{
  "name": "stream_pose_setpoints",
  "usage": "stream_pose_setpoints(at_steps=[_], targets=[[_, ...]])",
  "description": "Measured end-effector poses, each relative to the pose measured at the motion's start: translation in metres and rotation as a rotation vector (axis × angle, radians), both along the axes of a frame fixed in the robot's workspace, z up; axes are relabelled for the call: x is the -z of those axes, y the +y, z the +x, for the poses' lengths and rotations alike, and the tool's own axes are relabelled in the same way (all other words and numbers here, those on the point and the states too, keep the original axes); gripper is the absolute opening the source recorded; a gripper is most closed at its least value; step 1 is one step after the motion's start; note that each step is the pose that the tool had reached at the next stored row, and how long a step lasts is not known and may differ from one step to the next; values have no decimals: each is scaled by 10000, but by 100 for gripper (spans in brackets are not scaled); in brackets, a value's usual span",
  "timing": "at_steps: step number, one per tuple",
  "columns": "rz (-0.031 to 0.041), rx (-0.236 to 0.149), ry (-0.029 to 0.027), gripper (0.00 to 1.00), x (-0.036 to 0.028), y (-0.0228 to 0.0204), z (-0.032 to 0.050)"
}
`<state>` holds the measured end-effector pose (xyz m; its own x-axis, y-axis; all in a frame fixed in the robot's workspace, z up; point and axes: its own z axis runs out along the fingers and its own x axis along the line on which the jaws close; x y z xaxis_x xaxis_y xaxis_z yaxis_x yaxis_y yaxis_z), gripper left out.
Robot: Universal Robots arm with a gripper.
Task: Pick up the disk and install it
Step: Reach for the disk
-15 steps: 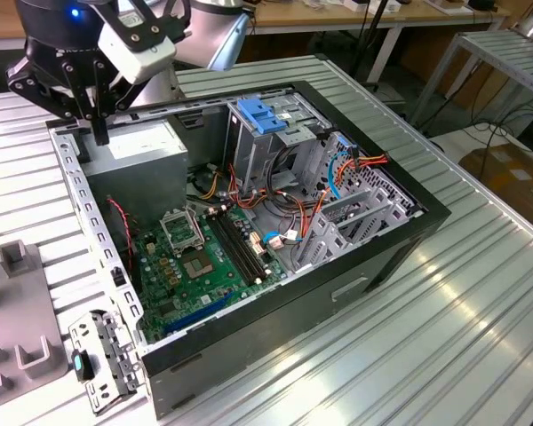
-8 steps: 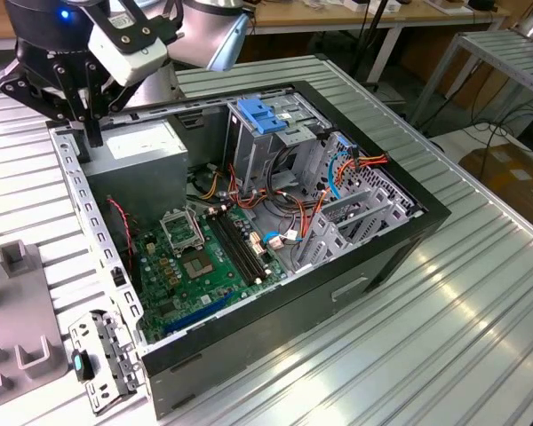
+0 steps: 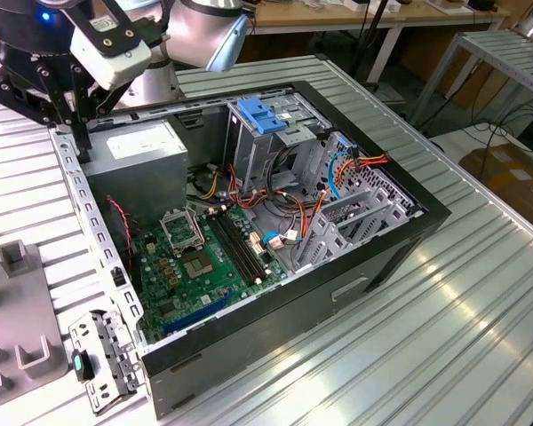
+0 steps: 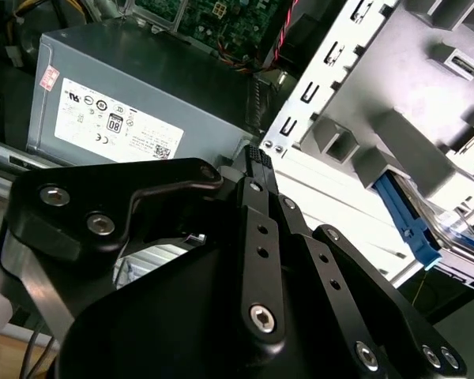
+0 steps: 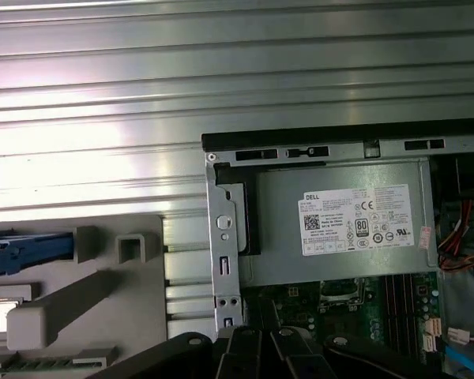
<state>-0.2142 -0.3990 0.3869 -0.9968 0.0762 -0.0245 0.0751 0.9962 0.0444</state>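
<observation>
The disk (image 4: 426, 229) lies in its blue plastic carrier in a grey holder (image 3: 22, 311) on the table, at the exterior view's left of the open computer case (image 3: 275, 213). Its blue carrier edge (image 5: 24, 251) also appears in the first wrist view. My gripper (image 3: 78, 142) hangs shut and holds nothing, above the case's side rail beside the grey power-supply box (image 3: 142, 164). Its black fingertips (image 4: 257, 158) point down at the gap between that box and the perforated rail (image 4: 300, 103). The disk sits apart from the gripper, off to the side.
Inside the case are a green motherboard (image 3: 195, 257), orange and red cables (image 3: 284, 209), and a metal drive cage with a blue latch (image 3: 262, 115) on top. A loose metal bracket (image 3: 107, 355) lies by the case's near corner. The table is ribbed aluminium (image 3: 444, 319).
</observation>
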Motion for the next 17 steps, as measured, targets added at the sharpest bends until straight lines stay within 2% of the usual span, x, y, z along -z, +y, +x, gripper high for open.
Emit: stream_pose_setpoints(at_steps=[14, 17], targets=[[0, 0, 0, 11, 15, 0, -165], [-1, 0, 1, 11, 18, 0, -239]])
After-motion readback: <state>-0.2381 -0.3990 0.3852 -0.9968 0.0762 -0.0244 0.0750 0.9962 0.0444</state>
